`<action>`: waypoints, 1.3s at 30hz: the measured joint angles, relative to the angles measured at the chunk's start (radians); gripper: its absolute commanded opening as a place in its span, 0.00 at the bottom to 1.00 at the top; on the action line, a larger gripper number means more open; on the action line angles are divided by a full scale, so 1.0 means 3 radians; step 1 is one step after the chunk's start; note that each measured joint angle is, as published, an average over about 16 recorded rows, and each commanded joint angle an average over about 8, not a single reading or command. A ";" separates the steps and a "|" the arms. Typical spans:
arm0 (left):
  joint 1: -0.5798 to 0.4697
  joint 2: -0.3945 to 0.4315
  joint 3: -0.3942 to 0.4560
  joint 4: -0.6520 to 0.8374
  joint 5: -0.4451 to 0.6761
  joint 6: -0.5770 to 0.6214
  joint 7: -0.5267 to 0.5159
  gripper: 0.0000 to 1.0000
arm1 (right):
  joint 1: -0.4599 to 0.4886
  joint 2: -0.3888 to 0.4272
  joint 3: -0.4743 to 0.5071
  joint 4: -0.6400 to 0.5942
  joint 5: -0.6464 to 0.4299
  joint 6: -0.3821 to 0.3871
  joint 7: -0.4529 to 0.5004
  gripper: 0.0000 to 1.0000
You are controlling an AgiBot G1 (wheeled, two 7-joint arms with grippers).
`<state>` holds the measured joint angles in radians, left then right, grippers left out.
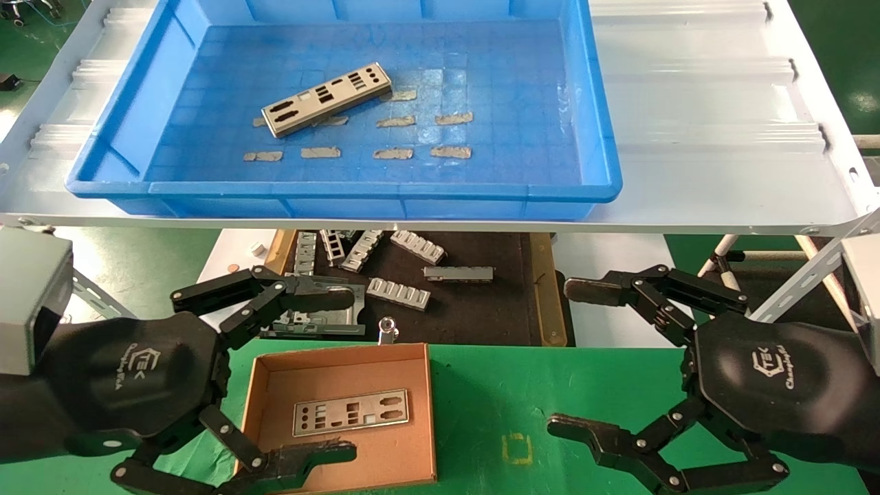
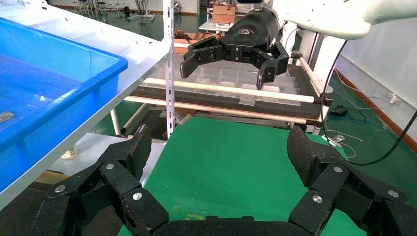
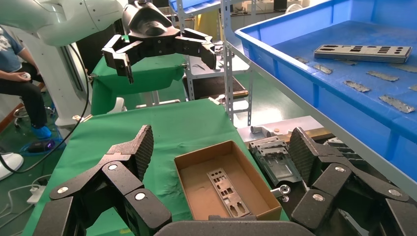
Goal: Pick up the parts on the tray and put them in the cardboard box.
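Observation:
One silver-grey punched part [image 1: 326,98] lies at an angle on the floor of the blue tray [image 1: 357,189], up on the white shelf; the right wrist view shows this part [image 3: 363,51] in the tray [image 3: 319,93] too. Another part [image 1: 350,412] rests flat inside the cardboard box [image 1: 344,363] on the green table, and the right wrist view shows that part [image 3: 227,191] in the box [image 3: 184,164]. My left gripper [image 1: 340,375] hovers open above the box's left side, holding nothing. My right gripper [image 1: 569,357] hangs open and empty to the right of the box.
Tan tape scraps [image 1: 392,153] dot the tray floor. Under the shelf [image 1: 722,137] sits a black wood-edged tray [image 1: 474,309] with ribbed grey brackets [image 1: 399,292]. A flat metal bracket [image 3: 275,157] lies just behind the box. Green cloth [image 1: 515,385] covers the table.

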<state>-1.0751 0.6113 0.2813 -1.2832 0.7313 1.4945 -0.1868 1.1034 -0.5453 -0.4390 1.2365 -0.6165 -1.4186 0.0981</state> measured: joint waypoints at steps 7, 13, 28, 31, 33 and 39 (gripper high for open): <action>0.0000 0.0000 0.0000 0.0000 0.0000 0.0000 0.0000 1.00 | 0.0000 0.0000 0.0000 0.0000 0.0000 0.0000 0.0000 1.00; 0.0000 0.0000 0.0000 0.0000 0.0000 0.0000 0.0000 1.00 | 0.0000 0.0000 0.0000 0.0000 0.0000 0.0000 0.0000 1.00; 0.0000 0.0000 0.0000 0.0000 0.0000 0.0000 0.0000 1.00 | 0.0000 0.0000 0.0000 0.0000 0.0000 0.0000 0.0000 1.00; 0.0000 0.0000 0.0000 0.0000 0.0000 0.0000 0.0000 1.00 | 0.0000 0.0000 0.0000 0.0000 0.0000 0.0000 0.0000 1.00; 0.0000 0.0000 0.0000 0.0000 0.0000 0.0000 0.0000 1.00 | 0.0000 0.0000 0.0000 0.0000 0.0000 0.0000 0.0000 1.00; 0.0000 0.0000 0.0000 0.0000 0.0000 0.0000 0.0000 1.00 | 0.0000 0.0000 0.0000 0.0000 0.0000 0.0000 0.0000 1.00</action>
<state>-1.0751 0.6113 0.2813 -1.2832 0.7313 1.4945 -0.1868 1.1034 -0.5453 -0.4390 1.2365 -0.6165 -1.4186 0.0981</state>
